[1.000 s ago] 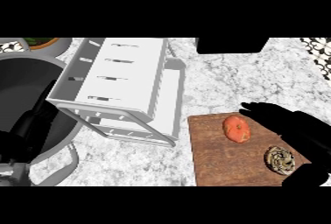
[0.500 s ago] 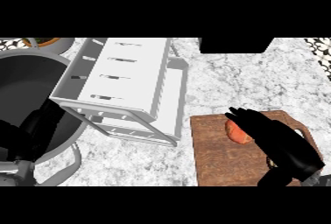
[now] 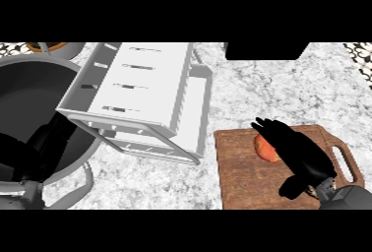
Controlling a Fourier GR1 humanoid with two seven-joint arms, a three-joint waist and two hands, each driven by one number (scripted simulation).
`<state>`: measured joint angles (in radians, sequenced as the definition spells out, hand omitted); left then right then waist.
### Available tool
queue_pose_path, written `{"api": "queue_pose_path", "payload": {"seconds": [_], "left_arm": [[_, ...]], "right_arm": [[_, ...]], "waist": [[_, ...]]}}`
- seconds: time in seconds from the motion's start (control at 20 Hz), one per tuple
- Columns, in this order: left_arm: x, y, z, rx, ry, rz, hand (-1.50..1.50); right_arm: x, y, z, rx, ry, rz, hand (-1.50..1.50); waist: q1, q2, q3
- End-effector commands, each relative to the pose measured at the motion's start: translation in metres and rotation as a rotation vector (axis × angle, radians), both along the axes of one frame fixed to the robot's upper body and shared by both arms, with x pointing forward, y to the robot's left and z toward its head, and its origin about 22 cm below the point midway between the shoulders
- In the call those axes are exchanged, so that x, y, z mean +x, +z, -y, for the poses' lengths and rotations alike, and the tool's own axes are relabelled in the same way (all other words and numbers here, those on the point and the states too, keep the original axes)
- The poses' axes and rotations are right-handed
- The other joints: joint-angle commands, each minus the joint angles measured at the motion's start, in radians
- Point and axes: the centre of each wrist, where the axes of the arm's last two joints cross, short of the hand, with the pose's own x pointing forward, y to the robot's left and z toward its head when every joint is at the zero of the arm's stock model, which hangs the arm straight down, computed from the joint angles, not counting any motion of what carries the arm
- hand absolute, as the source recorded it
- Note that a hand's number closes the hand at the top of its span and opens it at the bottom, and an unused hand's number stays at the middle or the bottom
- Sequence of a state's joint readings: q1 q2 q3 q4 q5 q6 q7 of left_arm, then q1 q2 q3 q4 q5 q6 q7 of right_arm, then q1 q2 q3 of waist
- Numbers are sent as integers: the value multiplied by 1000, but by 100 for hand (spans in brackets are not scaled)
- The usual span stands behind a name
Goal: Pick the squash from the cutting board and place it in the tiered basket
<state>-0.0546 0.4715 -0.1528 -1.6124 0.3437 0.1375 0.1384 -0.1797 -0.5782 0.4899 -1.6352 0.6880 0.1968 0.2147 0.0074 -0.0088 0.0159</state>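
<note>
Even, fairly bright light falls on the pale marbled worktop (image 3: 291, 93), with no glare and no hard-edged shadows showing. The white tiered basket (image 3: 141, 93) toward ten o'clock is the brightest surface, its inner walls shaded light grey. The right hand (image 3: 301, 155) at four o'clock reads as a flat black shape with hardly any shading.

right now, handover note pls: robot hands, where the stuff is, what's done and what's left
Right robot hand: over the cutting board, fingers extended over the squash; no grasp visible.
Left robot hand: at the left edge, over the dark pot; its state is unclear.
Squash: lying on the board.
Tiered basket: left of the board; no squash in it.
Done: reach.
Left: grasp, lift, place in basket.
</note>
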Motion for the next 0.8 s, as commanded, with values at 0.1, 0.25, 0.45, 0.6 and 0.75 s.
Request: {"api": "queue_pose_path", "payload": {"seconds": [0.1,0.25,0.45,0.6,0.75], "left_arm": [[-1,-9,14,-22,8,-47,0],[-2,-19,7,-24,25,-47,0],[-7,-4,13,-17,28,-52,0],[0,-21,7,-15,15,-41,0],[-2,-5,-1,-21,10,-49,0]], "right_arm": [[9,-20,4,-1,0,55,-150],[10,-18,6,-20,-16,90,-150],[17,-28,12,-88,8,0,-150],[24,-42,9,-82,16,-117,150],[17,-41,15,-170,74,-49,150]], "waist": [[-5,9,-15],[-7,9,-16],[-3,8,-16],[-3,11,-16],[-5,9,-16]]}}
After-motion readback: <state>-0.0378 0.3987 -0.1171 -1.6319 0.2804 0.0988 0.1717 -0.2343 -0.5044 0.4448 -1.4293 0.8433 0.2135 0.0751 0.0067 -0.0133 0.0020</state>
